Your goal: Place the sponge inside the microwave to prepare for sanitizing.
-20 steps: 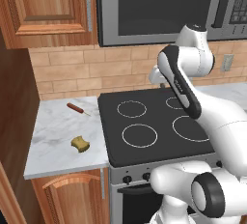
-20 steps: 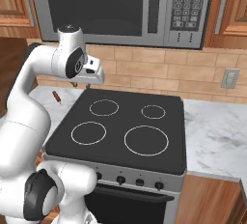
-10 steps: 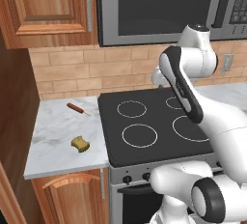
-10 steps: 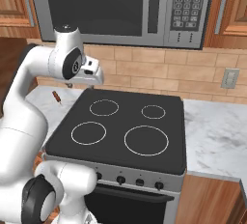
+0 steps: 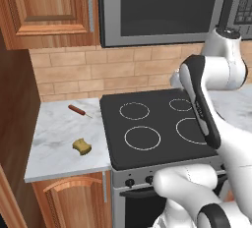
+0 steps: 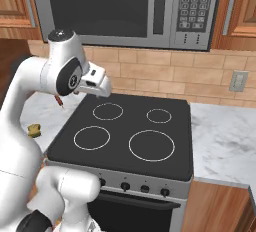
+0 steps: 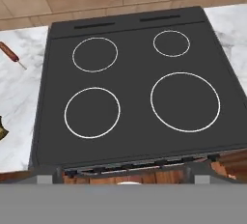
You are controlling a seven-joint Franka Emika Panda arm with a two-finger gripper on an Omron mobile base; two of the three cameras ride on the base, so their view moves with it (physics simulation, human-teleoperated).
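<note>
Yellow-olive and wavy-sided, the small soft sponge [image 5: 82, 146] lies untouched on the white marble bench [image 5: 54, 138] left of the black glass cooktop [image 5: 157, 128], near its front edge, with a thin reddish-brown stick tool [image 5: 79, 110] farther back. Over the last second the gripper [image 6: 100, 87], raised above the cooktop, has spread its jaws wide and holds nothing. That reads as readying for a pick, though the large stainless-steel microwave [image 6: 120, 6] above has its dark glass door shut, so that must be opened first

There are one sponge [image 5: 82, 146], one reddish-brown stick-like tool [image 5: 79, 110], one closed microwave [image 5: 162, 8], and one stove [image 5: 157, 128] with four ring burners.
</note>
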